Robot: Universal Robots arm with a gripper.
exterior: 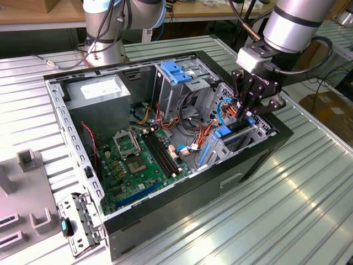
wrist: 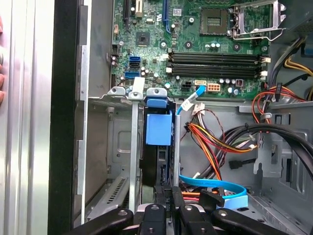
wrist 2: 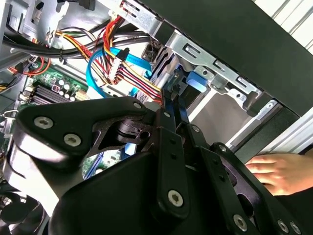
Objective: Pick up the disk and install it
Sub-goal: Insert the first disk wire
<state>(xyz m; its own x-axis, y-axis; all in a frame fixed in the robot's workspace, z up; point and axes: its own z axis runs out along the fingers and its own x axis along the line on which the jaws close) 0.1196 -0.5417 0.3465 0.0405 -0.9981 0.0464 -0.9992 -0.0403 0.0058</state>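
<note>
The gripper point(exterior: 246, 113) is seen closed on the disk point(wrist: 157, 147), which is held on edge, partly lowered into the drive bay point(wrist: 117, 147) at the front corner of the open computer case point(exterior: 265, 149) on the table point(exterior: 287, 221), beside the motherboard point(exterior: 140, 160).

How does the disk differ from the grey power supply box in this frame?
The disk is smaller than the power supply box. The disk stands on edge in the drive bay, held by the gripper; the box lies flat, untouched. The disk carries blue plastic; the box a white sticker. Both are inside the case.
</note>
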